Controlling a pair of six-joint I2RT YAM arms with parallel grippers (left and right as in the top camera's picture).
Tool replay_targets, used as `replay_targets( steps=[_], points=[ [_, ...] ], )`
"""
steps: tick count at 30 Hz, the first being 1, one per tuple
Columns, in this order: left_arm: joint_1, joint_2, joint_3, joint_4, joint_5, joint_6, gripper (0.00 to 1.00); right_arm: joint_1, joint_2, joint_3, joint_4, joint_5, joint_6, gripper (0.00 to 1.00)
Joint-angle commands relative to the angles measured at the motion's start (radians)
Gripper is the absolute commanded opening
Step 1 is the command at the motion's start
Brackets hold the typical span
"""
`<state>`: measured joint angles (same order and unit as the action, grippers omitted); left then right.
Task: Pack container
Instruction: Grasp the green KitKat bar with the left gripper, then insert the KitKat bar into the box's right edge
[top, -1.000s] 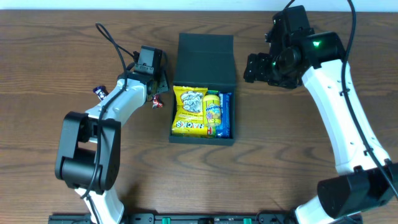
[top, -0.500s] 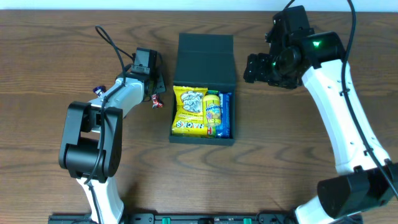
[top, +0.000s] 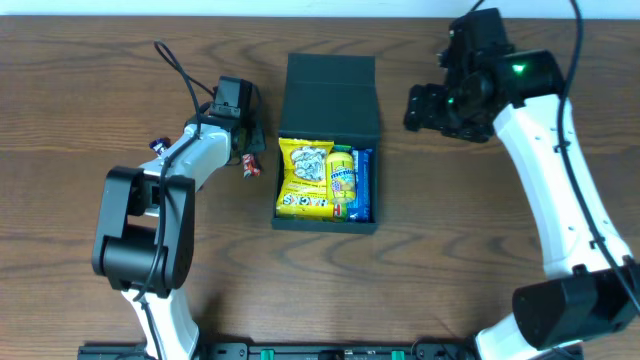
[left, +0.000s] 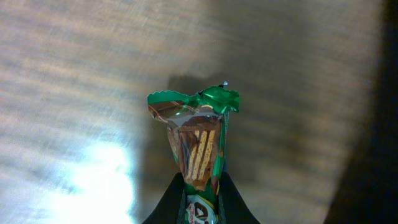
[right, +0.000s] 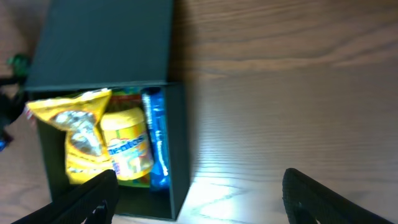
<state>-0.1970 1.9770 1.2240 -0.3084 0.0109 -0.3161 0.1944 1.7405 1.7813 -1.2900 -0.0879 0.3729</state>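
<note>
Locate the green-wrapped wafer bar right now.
The green-wrapped wafer bar is clamped in the left gripper, shown close-up in the left wrist view. Overhead, that gripper sits just left of the container, beside its open lid.

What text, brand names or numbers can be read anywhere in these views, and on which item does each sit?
No text reads cleanly in any view.
On the large yellow packet in the container: dark print, too small to read.
On the smaller yellow packet: red and blue lettering, blurred.
On the blue packet: nothing legible.
On the green wrapper pinched in the left end effector: white marks, cut off by the frame edge.
</note>
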Motion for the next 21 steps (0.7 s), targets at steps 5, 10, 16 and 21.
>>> replay_targets(
  steps=[5,10,16,21],
  points=[
    [-0.029,-0.225,0.036,-0.104,-0.074,0.029,0.06,-0.109,0.002,0.003,-0.051,0.024,-0.014,0.83],
    [-0.141,-0.394,0.035,-0.181,-0.073,0.024,0.06,-0.177,0.002,0.003,-0.077,0.024,-0.014,0.83],
    [-0.433,-0.415,0.035,-0.209,-0.074,-0.034,0.06,-0.254,0.002,0.003,-0.083,0.024,-0.01,0.83],
    [-0.563,-0.335,0.035,-0.165,-0.064,-0.138,0.06,-0.282,0.002,0.003,-0.107,0.02,-0.011,0.85]
  ],
)
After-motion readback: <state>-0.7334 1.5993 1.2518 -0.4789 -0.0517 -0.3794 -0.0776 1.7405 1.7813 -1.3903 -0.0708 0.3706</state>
